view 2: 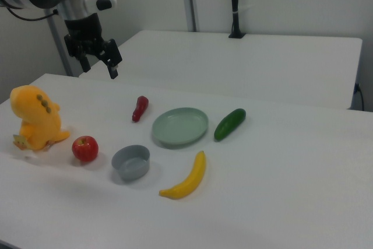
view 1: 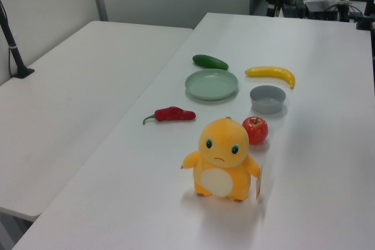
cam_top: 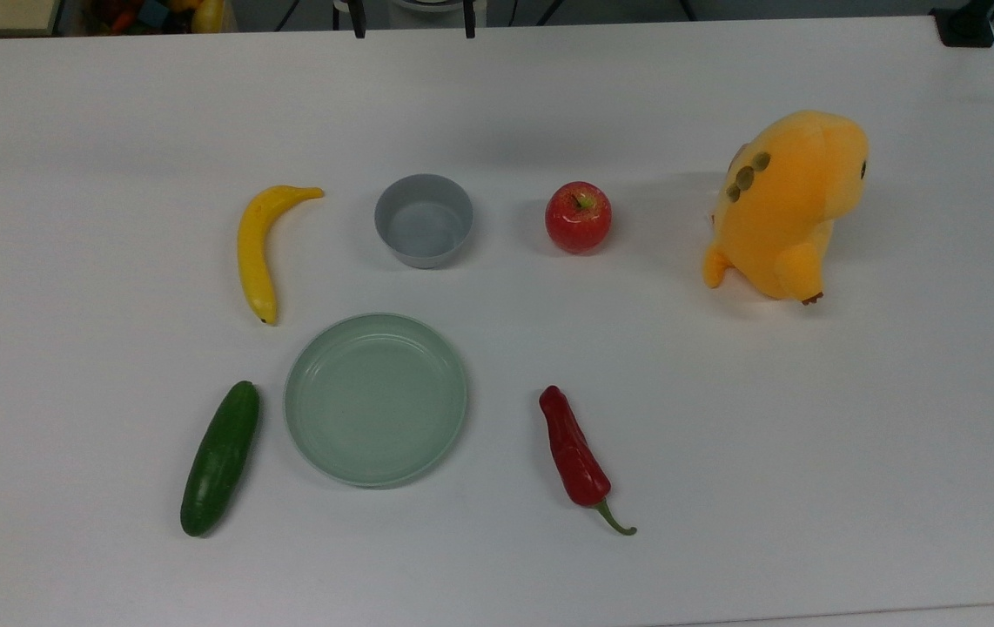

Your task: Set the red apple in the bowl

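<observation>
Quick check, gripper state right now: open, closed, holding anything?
Gripper: open, holding nothing, hanging in the air well above the table, away from the red apple.

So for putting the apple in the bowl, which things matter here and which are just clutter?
Part of the job:
apple
bowl
gripper, open, raised above the table

Just lying about:
banana
plate
cucumber
chili
plush toy
</observation>
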`<act>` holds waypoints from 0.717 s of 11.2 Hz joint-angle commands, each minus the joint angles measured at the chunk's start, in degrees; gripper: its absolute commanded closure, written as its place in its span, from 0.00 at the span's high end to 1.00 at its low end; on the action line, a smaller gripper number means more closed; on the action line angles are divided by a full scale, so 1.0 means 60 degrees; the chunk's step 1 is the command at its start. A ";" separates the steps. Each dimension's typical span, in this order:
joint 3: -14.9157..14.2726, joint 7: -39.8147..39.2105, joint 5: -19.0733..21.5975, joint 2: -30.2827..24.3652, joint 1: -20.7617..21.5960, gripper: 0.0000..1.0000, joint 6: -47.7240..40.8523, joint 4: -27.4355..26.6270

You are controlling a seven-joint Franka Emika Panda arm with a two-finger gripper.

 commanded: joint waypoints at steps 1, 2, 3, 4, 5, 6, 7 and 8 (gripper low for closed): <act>-0.0048 -0.0255 0.0129 -0.0145 0.0062 1.00 -0.0156 -0.0171; -0.0063 -0.0226 0.0129 -0.0159 0.0062 1.00 -0.0171 -0.0171; -0.0106 -0.0240 0.0129 -0.0174 0.0047 1.00 -0.0156 -0.0171; -0.0121 -0.0212 0.0129 -0.0174 0.0047 1.00 -0.0156 -0.0171; -0.0136 -0.0211 0.0129 -0.0174 0.0047 1.00 -0.0156 -0.0171; -0.0151 -0.0211 0.0129 -0.0189 0.0032 1.00 -0.0156 -0.0171; -0.0180 -0.0197 0.0129 -0.0189 0.0032 1.00 -0.0156 -0.0171; -0.0195 -0.0197 0.0129 -0.0203 0.0018 1.00 -0.0127 -0.0171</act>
